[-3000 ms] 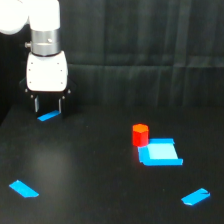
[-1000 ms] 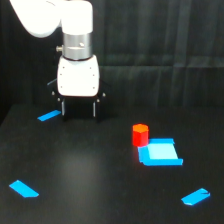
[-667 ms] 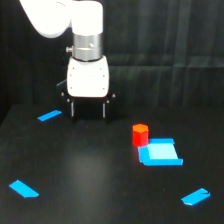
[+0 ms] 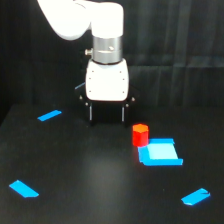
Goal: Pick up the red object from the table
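The red object [image 4: 140, 135] is a small chunky block with an orange-tinted top, standing on the black table [image 4: 90, 180] right of centre. It touches the far-left corner of a flat blue square [image 4: 159, 152]. My gripper [image 4: 107, 114] hangs open, its two dark fingers pointing down with nothing between them. It is to the exterior view's left of the red object and slightly behind it, apart from it.
Blue flat strips lie on the table: one at the back left [image 4: 49, 115], one at the front left [image 4: 23, 188], one at the front right [image 4: 195, 196]. A dark curtain backs the scene.
The arm has travelled steadily toward the exterior view's right, from over the back-left blue strip to just left of the red object. The gripper stays open. The red object has not moved.
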### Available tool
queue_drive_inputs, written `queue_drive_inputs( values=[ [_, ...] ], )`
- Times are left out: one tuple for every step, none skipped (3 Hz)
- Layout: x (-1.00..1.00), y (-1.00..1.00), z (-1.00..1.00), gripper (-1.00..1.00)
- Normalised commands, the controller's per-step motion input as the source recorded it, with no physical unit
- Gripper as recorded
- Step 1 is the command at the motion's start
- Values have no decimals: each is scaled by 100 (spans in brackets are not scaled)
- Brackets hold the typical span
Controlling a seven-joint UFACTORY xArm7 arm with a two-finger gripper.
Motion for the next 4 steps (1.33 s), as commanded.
queue_drive_inputs(
  values=[
    [75, -59, -13, 100],
    [67, -60, -2, 94],
    [45, -66, 18, 100],
    [17, -48, 2, 99]
  ],
)
